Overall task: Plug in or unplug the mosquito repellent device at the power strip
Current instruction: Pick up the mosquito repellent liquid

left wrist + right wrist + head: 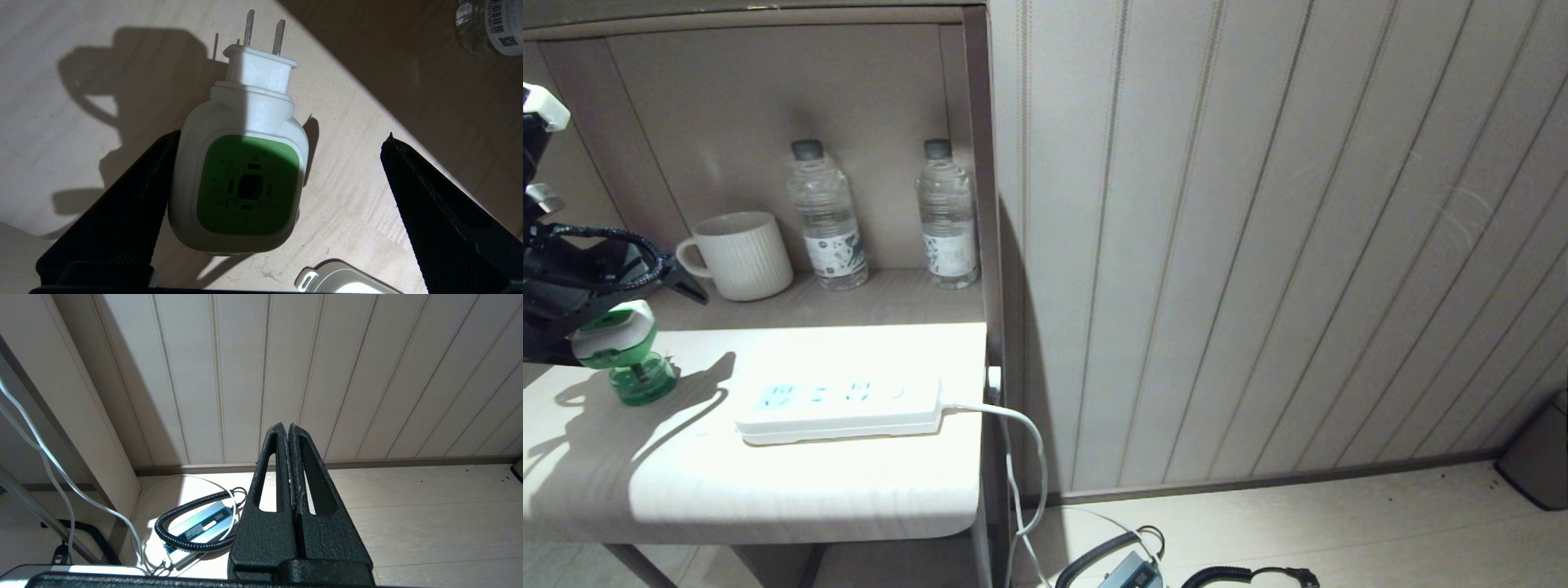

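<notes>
The mosquito repellent device point(625, 351), a green bottle under a white cap, stands upright on the pale table point(768, 490), left of the power strip point(841, 404) and apart from it. In the left wrist view its cap point(241, 179) shows from above, and the two bare plug prongs point(263, 32) sit in no socket. My left gripper point(284, 132) hovers over the cap, open wide. One black finger point(135, 196) is right against the cap's side; the other point(433, 204) stands well clear. My right gripper point(289, 426) is shut and empty, off over the floor.
A ribbed cream mug point(739, 255) and two clear water bottles point(827, 216) point(947, 214) stand at the back of the shelf. The strip's white cable point(1013, 425) drops over the table's right edge. A dark upright panel point(984, 204) bounds the shelf. An adapter with a coiled cable point(196, 526) lies on the floor.
</notes>
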### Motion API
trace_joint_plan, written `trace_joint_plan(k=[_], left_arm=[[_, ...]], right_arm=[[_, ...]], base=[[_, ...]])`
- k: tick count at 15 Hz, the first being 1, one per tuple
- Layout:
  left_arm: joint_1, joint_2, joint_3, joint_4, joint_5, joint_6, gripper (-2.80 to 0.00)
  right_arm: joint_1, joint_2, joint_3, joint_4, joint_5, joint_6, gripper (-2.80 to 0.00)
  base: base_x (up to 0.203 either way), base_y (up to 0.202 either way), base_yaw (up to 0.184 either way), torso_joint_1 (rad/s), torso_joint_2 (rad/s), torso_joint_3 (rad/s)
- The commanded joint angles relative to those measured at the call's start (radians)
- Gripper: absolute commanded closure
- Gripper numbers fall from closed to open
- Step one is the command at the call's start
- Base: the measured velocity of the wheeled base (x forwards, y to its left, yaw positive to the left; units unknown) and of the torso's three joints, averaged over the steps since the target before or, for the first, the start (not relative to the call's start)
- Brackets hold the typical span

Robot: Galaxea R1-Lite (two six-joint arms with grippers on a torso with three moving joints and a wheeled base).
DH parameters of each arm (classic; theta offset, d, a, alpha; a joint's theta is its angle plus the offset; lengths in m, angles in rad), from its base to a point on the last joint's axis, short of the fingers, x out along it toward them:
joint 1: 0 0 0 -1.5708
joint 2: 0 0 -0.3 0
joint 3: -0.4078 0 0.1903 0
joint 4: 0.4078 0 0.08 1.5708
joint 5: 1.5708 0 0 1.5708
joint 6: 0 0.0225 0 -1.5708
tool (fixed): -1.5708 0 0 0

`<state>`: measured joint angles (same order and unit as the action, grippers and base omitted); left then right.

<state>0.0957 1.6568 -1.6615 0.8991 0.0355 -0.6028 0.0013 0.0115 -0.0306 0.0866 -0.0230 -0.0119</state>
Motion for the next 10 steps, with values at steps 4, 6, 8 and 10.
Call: trace_joint_plan(k=[4,6,8,10], left_arm=[[-0.001,-0.004,0.015,0.004,0.0,0.036,-2.8],[0.001,-0.026,0.027,0.004,0.003,0.062,-2.8],[0.003,-0.052,0.068,-0.001,0.009,0.091,-2.8],[0.004,-0.08,0.135,-0.054,0.026,0.129,-2.8]], right_arm=[[0.0,0.001,0.0,0.001,0.0,0.0,0.0],[0.0,0.001,0.0,0.001,0.0,0.0,0.0],[0.0,0.002,0.0,0.001,0.0,0.0,0.0],[0.0,0.001,0.0,0.001,0.0,0.0,0.0]], base=[[0.0,0.0,0.0,0.0,0.0,0.0],[0.0,0.0,0.0,0.0,0.0,0.0],[0.0,0.0,0.0,0.0,0.0,0.0],[0.0,0.0,0.0,0.0,0.0,0.0]])
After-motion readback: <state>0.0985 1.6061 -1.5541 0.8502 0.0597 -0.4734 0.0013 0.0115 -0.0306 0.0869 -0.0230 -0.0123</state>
